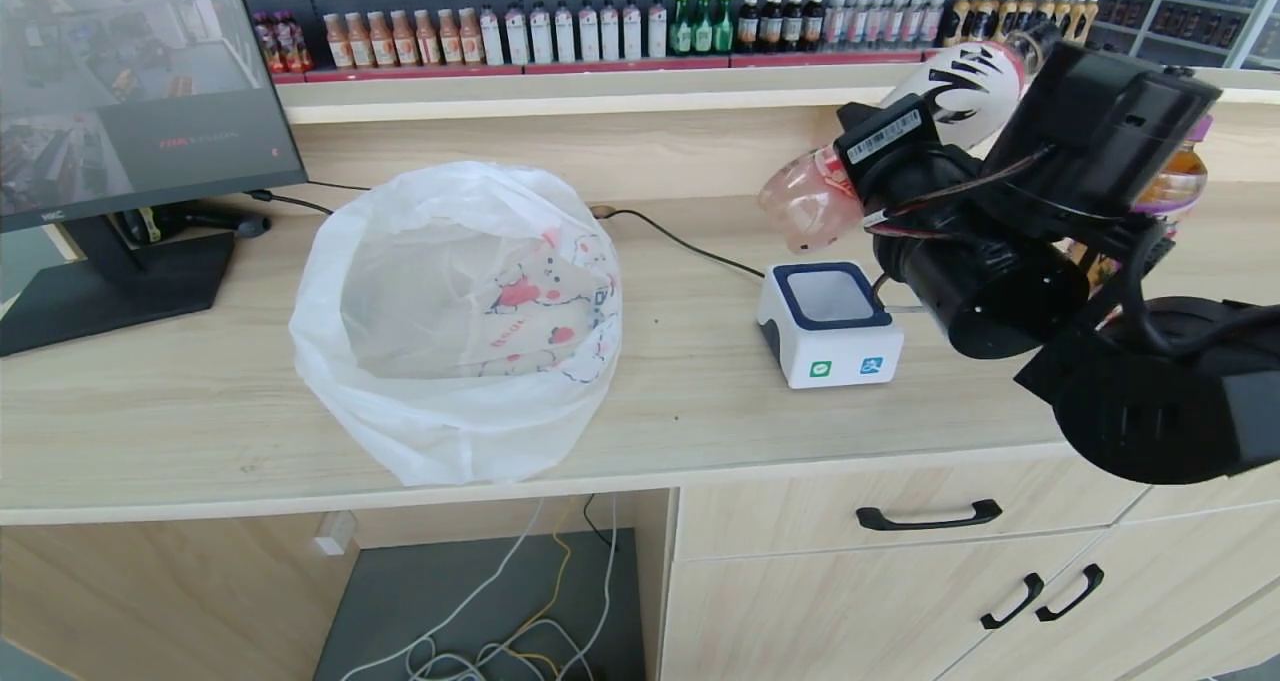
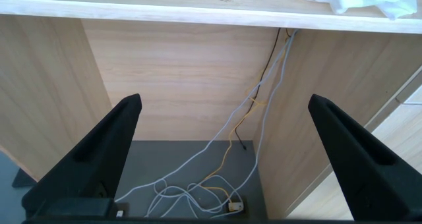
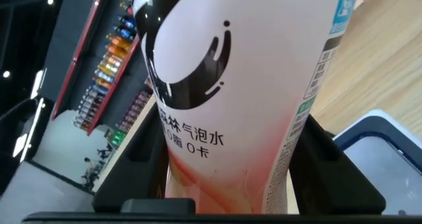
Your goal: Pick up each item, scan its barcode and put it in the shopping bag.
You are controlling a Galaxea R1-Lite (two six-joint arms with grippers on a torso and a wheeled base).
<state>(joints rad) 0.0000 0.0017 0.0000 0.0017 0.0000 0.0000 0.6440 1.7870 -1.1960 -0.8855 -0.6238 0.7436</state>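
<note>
Above the scanner (image 1: 828,321), pink bottle (image 1: 812,199) in the tight grasp of the right gripper (image 3: 227,174)

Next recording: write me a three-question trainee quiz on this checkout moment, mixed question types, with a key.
1. True or false: the right tool is shut on a bottle.
2. Which lies nearer the bottle: A) the shopping bag, B) the scanner?
3. Fill in: the left tool, facing the gap under the counter, is ____ (open/shut).
Key: 1 true; 2 B; 3 open.
</note>
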